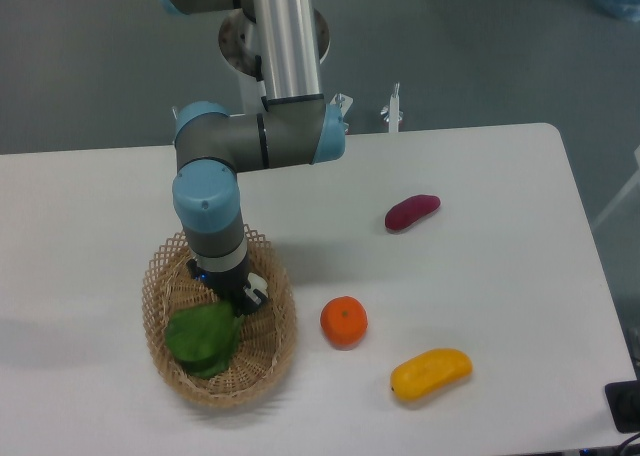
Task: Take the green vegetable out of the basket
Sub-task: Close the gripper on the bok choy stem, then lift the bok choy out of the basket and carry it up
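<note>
Just a dark green vegetable (pixel 204 340), broad-leaved, in basket (pixel 268 366)

green vegetable (pixel 203 338) | leafy, dark green | lying inside basket (pixel 270 351)

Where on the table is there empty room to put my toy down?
The widest bare patch is the table's right rear, to the right of the purple vegetable. Another lies left of the basket, along the table's left edge. It is crowded near the front, where the orange and yellow fruit sit, and in the basket, filled by the green vegetable and gripper.
</note>
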Available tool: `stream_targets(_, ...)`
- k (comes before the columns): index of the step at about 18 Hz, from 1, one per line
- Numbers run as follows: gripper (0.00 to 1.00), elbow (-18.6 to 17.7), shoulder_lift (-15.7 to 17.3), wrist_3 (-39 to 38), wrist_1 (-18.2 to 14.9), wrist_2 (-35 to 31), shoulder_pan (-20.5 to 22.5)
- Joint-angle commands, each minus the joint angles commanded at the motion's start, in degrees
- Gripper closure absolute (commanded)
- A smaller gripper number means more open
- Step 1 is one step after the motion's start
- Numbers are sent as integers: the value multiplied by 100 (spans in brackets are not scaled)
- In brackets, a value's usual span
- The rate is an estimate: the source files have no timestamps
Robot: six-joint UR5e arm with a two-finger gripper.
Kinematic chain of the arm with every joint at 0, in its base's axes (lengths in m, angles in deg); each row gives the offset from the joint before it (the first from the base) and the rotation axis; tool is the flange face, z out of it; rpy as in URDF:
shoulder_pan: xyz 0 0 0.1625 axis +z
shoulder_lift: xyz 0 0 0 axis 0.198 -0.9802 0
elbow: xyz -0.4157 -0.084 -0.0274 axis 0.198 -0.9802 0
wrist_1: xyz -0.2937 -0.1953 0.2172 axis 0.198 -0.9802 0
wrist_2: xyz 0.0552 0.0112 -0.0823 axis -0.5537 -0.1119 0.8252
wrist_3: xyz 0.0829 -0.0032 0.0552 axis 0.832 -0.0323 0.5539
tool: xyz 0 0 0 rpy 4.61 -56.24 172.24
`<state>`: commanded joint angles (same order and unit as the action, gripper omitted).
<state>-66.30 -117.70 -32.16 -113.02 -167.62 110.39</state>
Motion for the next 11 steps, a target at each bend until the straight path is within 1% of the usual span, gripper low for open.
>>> stream_targets(2, 69, 26, 114, 26, -9, 9, 44)
stream_targets(5, 69, 18, 421, 53, -9, 62, 333)
stream_targets(7, 69, 44, 457, 62, 0, 70, 439)
stream_targets(9, 69, 140, 658, 158, -96, 70, 650)
stream_targets(11, 69, 228, 738, 176, -193, 140, 764)
